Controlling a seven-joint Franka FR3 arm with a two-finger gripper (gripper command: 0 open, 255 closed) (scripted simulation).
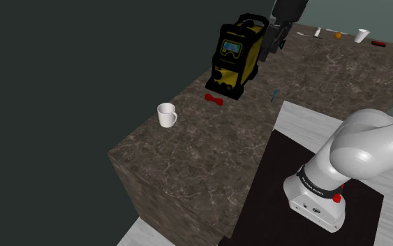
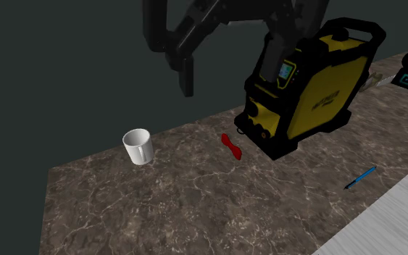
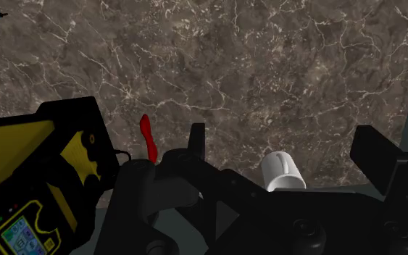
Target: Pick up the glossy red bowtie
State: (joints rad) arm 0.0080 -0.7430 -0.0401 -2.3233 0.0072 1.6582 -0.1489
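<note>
Bowtie (image 2: 231, 145), red and glossy, lay flat on the dark veined bench (image 2: 159, 210), past the white mug (image 2: 138, 147) in the shoulder view, its long axis running alongside the foot of the yellow-and-black machine (image 2: 318, 87) just behind it. Above them hung the pincer (image 2: 172, 69), fingers (image 3: 197, 141) spread apart, grasping nothing.

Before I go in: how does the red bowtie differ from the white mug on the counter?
The bowtie is red, the mug white. The bowtie lies flat and low; the mug stands upright, open end up. The bowtie sits right beside the yellow-and-black device; the mug stands apart from it. Both rest on the marbled countertop.
</note>
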